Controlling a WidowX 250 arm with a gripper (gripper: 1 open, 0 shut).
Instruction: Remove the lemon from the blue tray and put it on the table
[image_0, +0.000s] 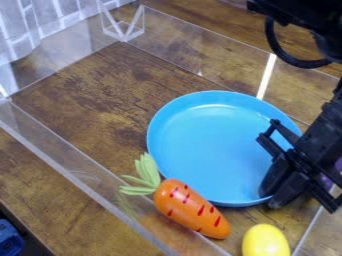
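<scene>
The yellow lemon (265, 240) lies on the dark wood table (94, 100) at the bottom right, just outside the rim of the blue tray (207, 140). Nothing lies in the tray. My black gripper (278, 190) hangs over the tray's right edge, above and slightly right of the lemon, its fingers closed on the rim. The lemon's lower edge is cut off by the frame.
An orange carrot (185, 207) with green leaves lies against the tray's front-left rim, next to the lemon. Clear acrylic walls (54, 150) border the table on the left and front. A small clear box (124, 22) stands at the back.
</scene>
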